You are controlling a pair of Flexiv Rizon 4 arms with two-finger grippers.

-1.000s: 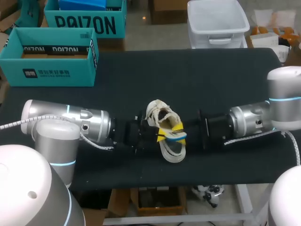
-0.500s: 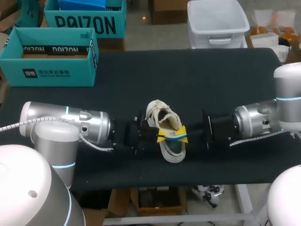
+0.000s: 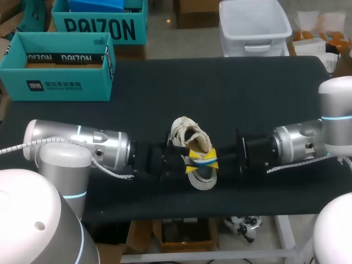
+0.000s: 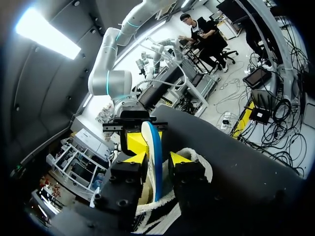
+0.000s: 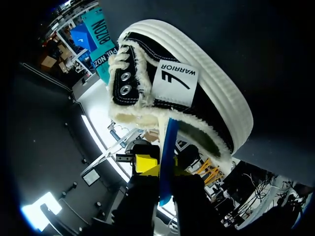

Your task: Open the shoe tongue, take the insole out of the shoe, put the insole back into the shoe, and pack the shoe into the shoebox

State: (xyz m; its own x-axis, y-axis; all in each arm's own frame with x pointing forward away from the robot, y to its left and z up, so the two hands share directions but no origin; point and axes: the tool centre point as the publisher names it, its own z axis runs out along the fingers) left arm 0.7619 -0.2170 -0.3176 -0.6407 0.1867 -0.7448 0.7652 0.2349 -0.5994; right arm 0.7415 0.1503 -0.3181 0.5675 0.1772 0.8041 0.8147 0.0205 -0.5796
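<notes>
**A:** Entry: where is the insole (image 4: 155,142)?

**B:** On edge, blue, just over the shoe (image 3: 187,135). One end reaches the shoe's fleecy collar. The two arms come in level from either side and meet at it.

**A:** Grips?

**B:** The right gripper (image 5: 165,169) is closed to the insole's thickness, one finger on each face. The insole also stands inside the left gripper (image 4: 156,162). A thin dark line shows along one face there, so that gripper does not clamp it.

**A:** Edges, room?

**B:** The shoe lies mid-table (image 3: 247,93), closer to the near edge than the far one. Both arms lie along that near strip, flanking the shoe. The shoebox (image 3: 58,82) sits open-topped at the far left corner, well apart from the shoe. A wide stretch of dark tabletop lies between them.
</notes>
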